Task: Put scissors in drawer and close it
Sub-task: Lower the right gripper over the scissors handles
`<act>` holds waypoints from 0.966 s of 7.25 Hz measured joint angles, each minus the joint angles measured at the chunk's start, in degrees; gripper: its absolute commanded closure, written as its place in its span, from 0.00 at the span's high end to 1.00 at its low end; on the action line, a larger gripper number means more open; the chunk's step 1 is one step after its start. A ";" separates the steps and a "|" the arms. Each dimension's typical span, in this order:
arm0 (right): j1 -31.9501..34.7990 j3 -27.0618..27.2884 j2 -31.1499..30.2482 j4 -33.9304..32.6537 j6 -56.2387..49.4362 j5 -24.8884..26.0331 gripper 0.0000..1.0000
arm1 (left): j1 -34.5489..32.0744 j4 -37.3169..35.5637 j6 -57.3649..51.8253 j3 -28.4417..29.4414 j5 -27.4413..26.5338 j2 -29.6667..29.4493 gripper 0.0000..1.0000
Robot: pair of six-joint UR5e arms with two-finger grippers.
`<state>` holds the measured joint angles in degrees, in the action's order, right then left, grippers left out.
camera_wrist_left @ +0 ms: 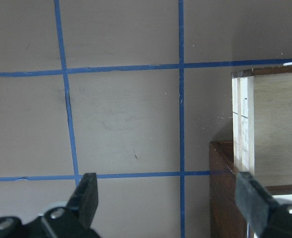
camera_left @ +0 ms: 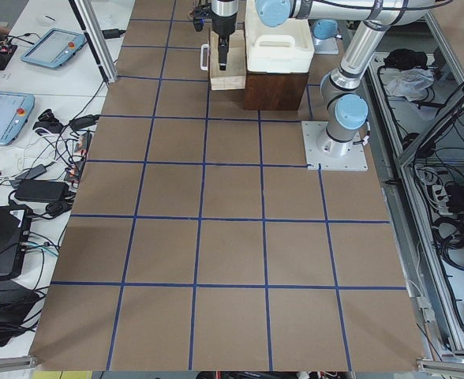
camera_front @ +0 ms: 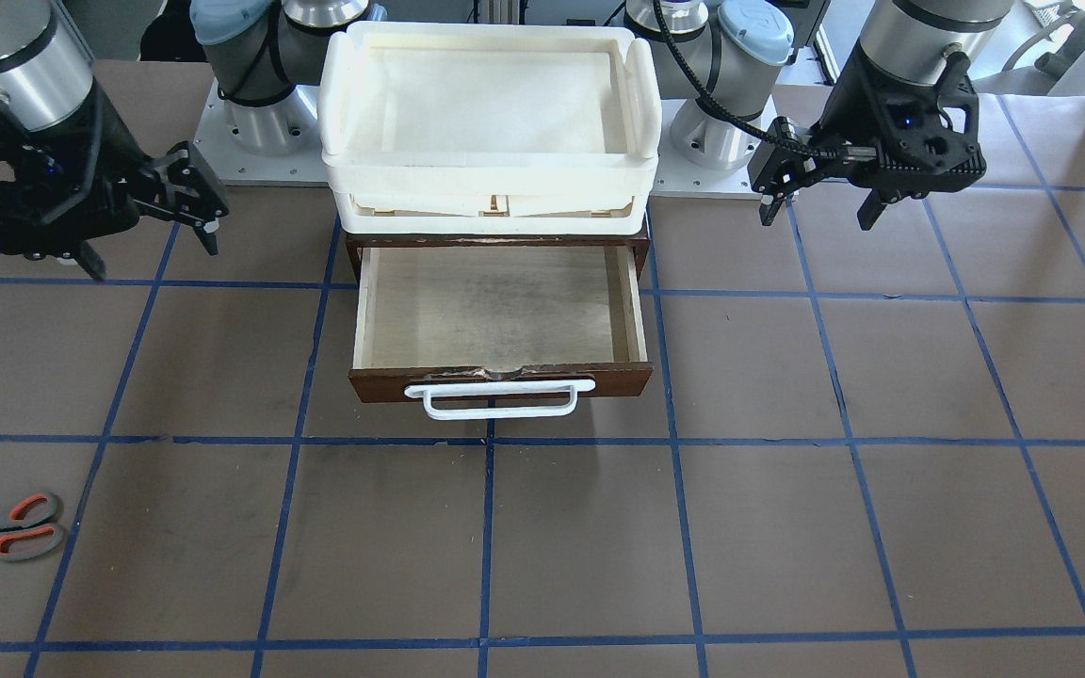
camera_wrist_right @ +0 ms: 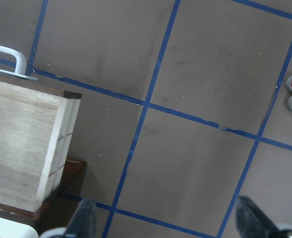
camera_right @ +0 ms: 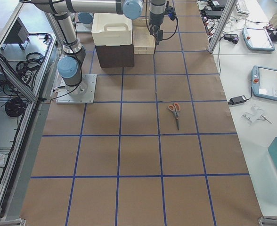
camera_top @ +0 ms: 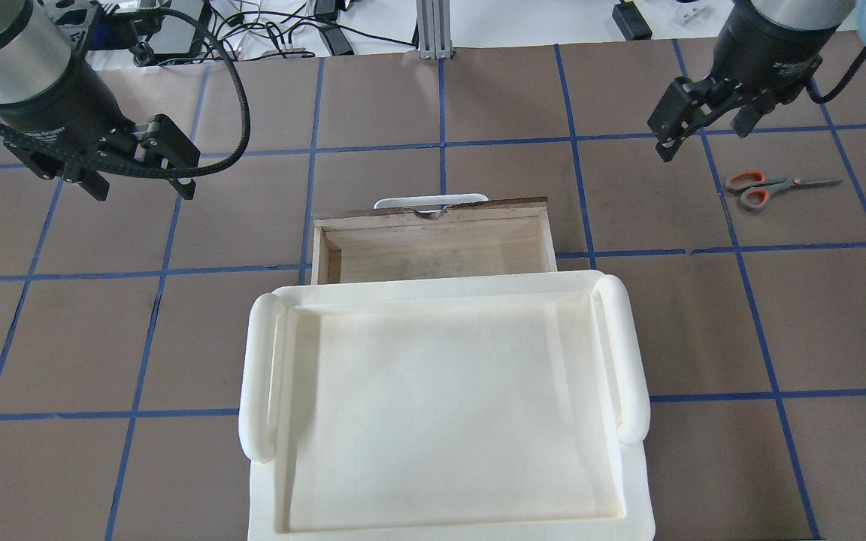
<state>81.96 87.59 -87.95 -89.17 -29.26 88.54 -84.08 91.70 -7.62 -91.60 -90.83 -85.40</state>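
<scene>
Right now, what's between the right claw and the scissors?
Nothing but bare brown table cover crossed by blue tape, between the right claw and the scissors; the overhead view shows it.

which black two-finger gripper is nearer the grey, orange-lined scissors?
The right gripper: the scissors lie near it, while the left gripper hangs beyond the open wooden drawer.

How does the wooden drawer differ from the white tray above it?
The drawer is pale wood with a dark brown front; the tray is cream-white all over. The drawer has one front bar handle; the tray has a grip on each side. Both are shallow and empty.
</scene>
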 measured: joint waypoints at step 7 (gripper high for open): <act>-21.85 7.55 18.33 -24.97 -68.35 0.71 0.99 | -0.01 -0.01 -0.50 -0.07 -0.15 0.05 1.00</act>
<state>60.12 95.14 -69.62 -114.13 -97.61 89.24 -84.09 91.69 -8.12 -91.67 -90.98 -85.34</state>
